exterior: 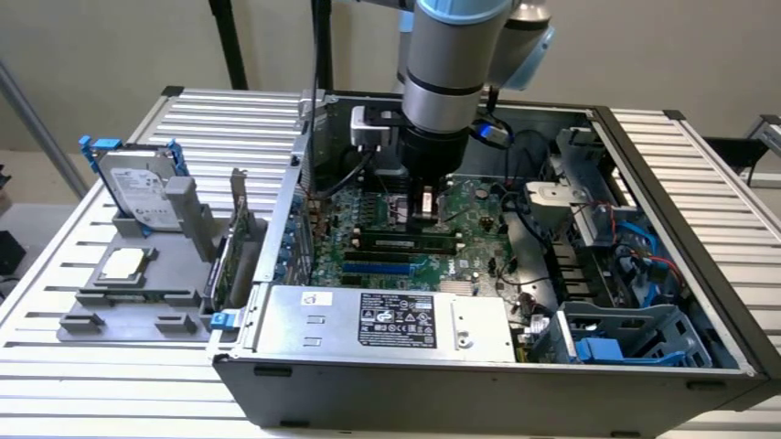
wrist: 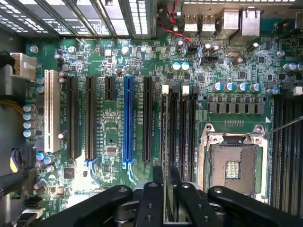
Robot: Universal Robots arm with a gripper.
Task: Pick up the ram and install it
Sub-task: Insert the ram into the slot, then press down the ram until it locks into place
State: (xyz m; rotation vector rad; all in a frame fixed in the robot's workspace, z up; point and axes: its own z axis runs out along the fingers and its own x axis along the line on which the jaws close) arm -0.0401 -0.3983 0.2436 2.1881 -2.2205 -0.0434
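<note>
The ram (wrist: 164, 142) stands on edge in one of the memory slots (wrist: 174, 132) of the motherboard (wrist: 113, 61), just beside the bare processor socket (wrist: 232, 165). The jaws of the gripper (wrist: 165, 182) sit on either side of its near end, very close to it; I cannot tell whether they clamp it or stand just clear. In the exterior view the arm (exterior: 449, 64) reaches straight down into the open computer case (exterior: 683, 274). Toward that view's left, a hard drive (exterior: 137, 187) leans in a grey holder (exterior: 134, 283) on the slatted surface (exterior: 49, 366).

Hardly any legible text, even on the power supply (exterior: 384, 320) label (exterior: 398, 320).
</note>
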